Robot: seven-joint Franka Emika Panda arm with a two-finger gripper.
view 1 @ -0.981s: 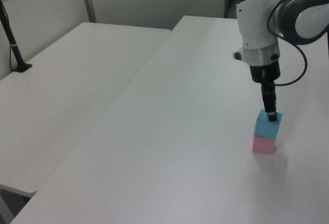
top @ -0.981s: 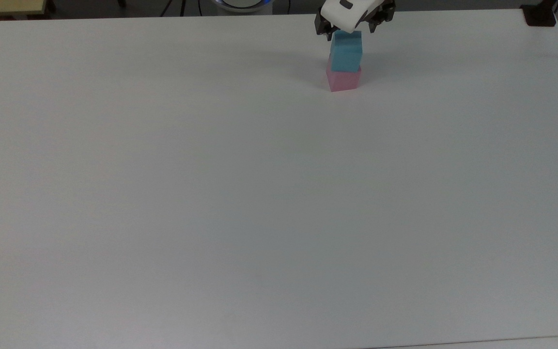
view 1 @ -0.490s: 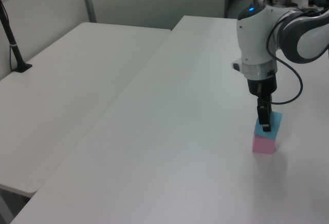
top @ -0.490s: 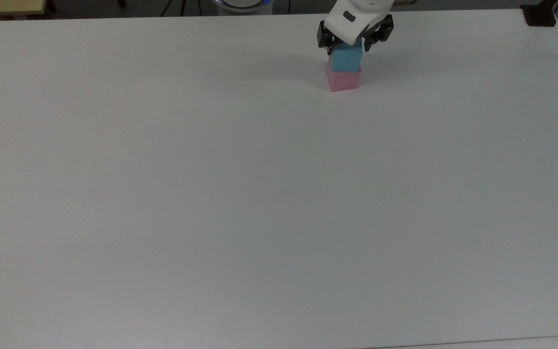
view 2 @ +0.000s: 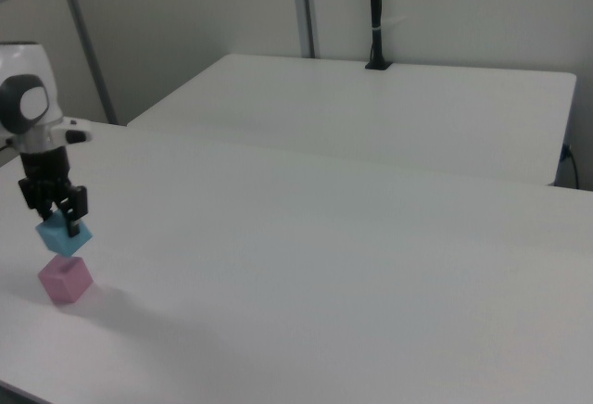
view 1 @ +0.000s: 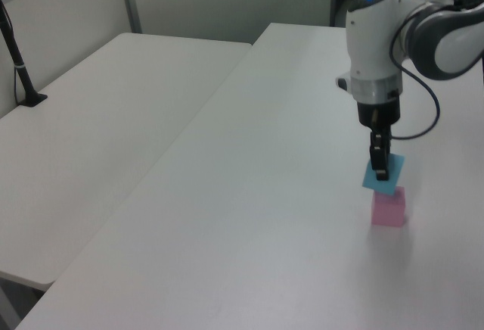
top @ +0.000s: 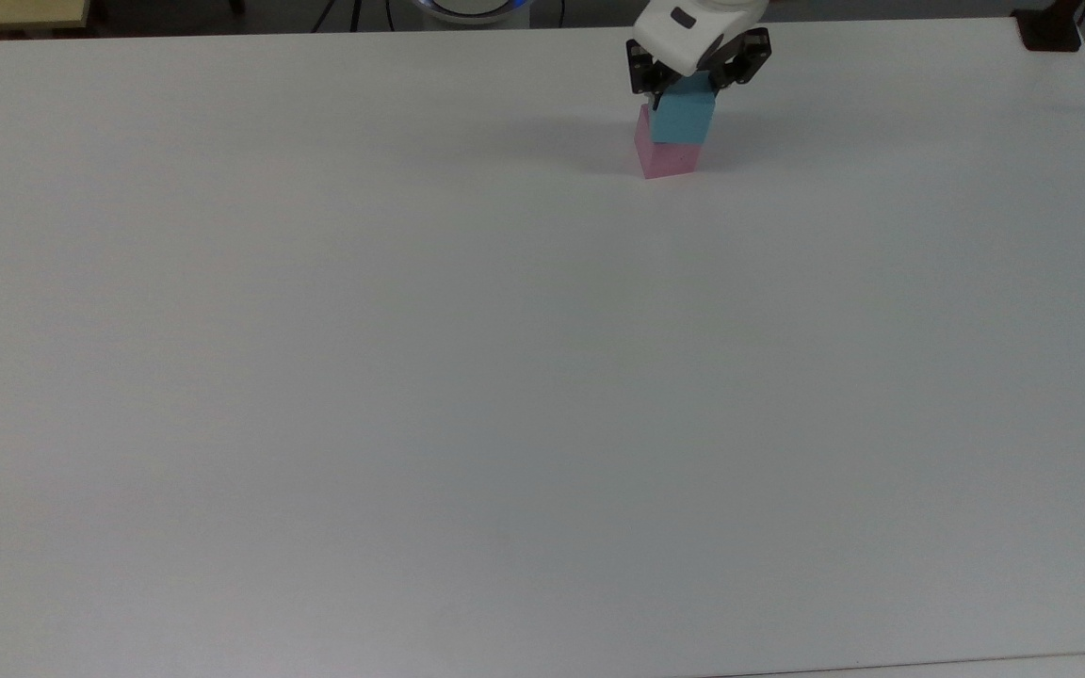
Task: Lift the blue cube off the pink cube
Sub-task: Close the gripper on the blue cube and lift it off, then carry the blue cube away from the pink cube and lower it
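Blue cube (top: 684, 117) sits clamped between the gripper's (top: 690, 88) two dark fingers, lifted and tilted. In the left view the blue cube (view 1: 383, 174) hangs just above the pink cube (view 1: 389, 207), tipped so one corner points down; whether that corner touches the pink top I cannot tell. The right view shows the same: blue cube (view 2: 65, 234) canted on its corner directly over the pink cube (view 2: 65, 280), gripper (view 2: 56, 211) pinching it from above.

Pink cube (top: 665, 153) rests flat on the white table (top: 505, 377), upright and square. In the top view it lies toward 12 o'clock on the tabletop, slightly to the 1 o'clock side, close to the far edge. The blue cube overlaps its upper part there, shifted a little toward 1 o'clock from the pink one.

Arm (view 1: 378, 50) comes down near-vertical onto the cubes, white shell with a grey joint, a dark cable (view 1: 423, 118) looping beside the wrist. Gripper (view 1: 378, 165) fingers (view 1: 377, 156) point straight down.

A second white table (view 1: 98, 141) stands alongside, at 9 o'clock in the left view, with a black post (view 1: 17, 65) fixed at its far side. The right view shows that second table (view 2: 389, 107) at 12 o'clock, black post (view 2: 375, 15) rising from its back edge.
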